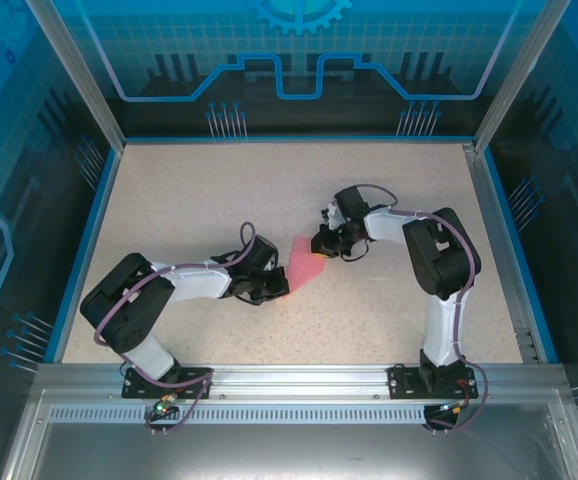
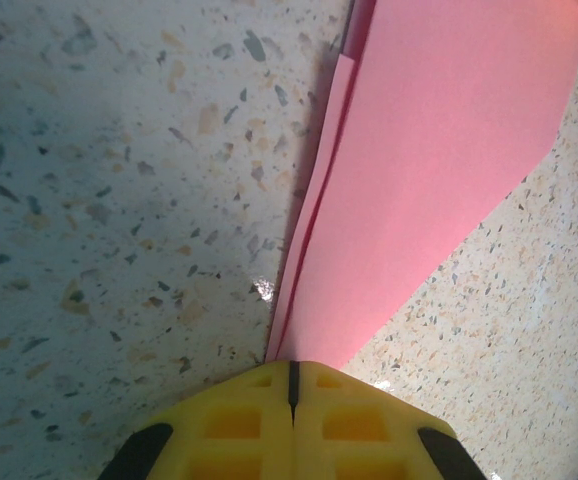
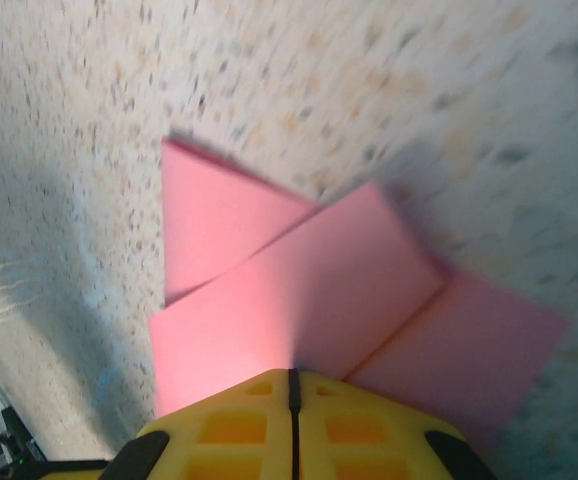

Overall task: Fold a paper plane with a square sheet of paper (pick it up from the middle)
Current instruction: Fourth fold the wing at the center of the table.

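Pink folded paper (image 1: 306, 268) amid open table (image 1: 219, 190)

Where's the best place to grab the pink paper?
Probably a folded edge, coming in low from the side. The pink paper is thin, flat layers, so only an edge can be pinched; the left gripper pinches one end and the right gripper presses on top.

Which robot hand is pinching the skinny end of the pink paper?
The left gripper: the paper tapers to a narrow tip where it pinches. The right gripper presses on a wide part with folded flaps.
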